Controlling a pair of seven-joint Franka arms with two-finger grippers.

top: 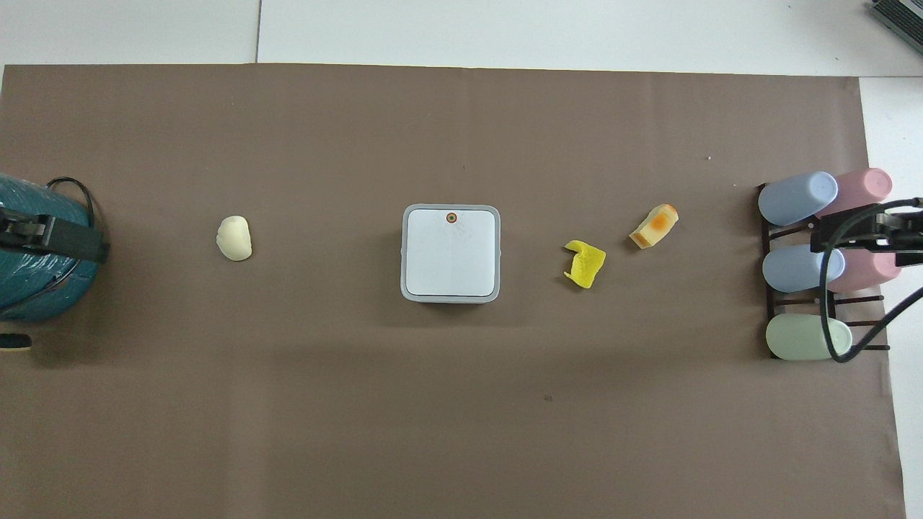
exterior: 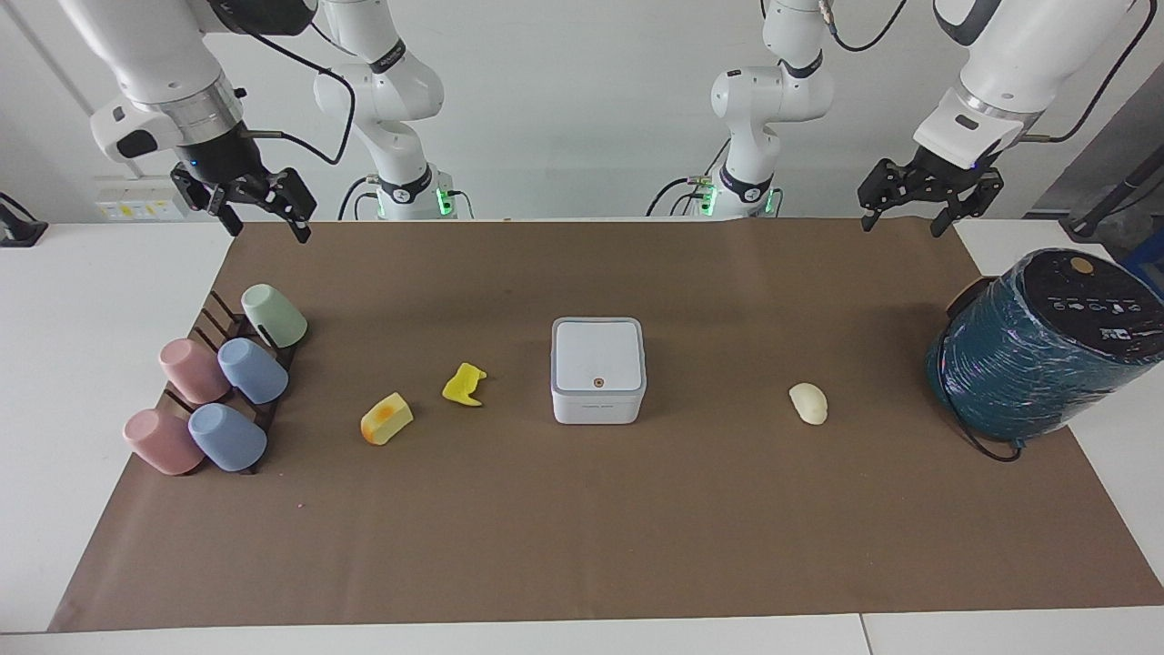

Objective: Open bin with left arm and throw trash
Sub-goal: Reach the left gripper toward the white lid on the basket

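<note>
- The bin (exterior: 598, 370), a smooth white square box with rounded corners, is sitting mid-mat with its flat lid shut.
- A spongy yellow-orange wedge (exterior: 386, 418) and a crumpled bright yellow scrap (exterior: 465, 384) are lying toward the right arm's end of the bin; a cream oval lump (exterior: 808, 403) is lying toward the left arm's end.
- The left gripper (exterior: 909, 216) is hanging over the mat's edge near the shiny teal wrapped cylinder (exterior: 1037, 350), its fingers spread apart and holding nothing.
- The right gripper (exterior: 265, 221) is waiting over the mat's edge above the matte pastel cups (exterior: 223, 391), fingers likewise parted.
- The brown paper mat (exterior: 582, 528) is lying flat.
</note>
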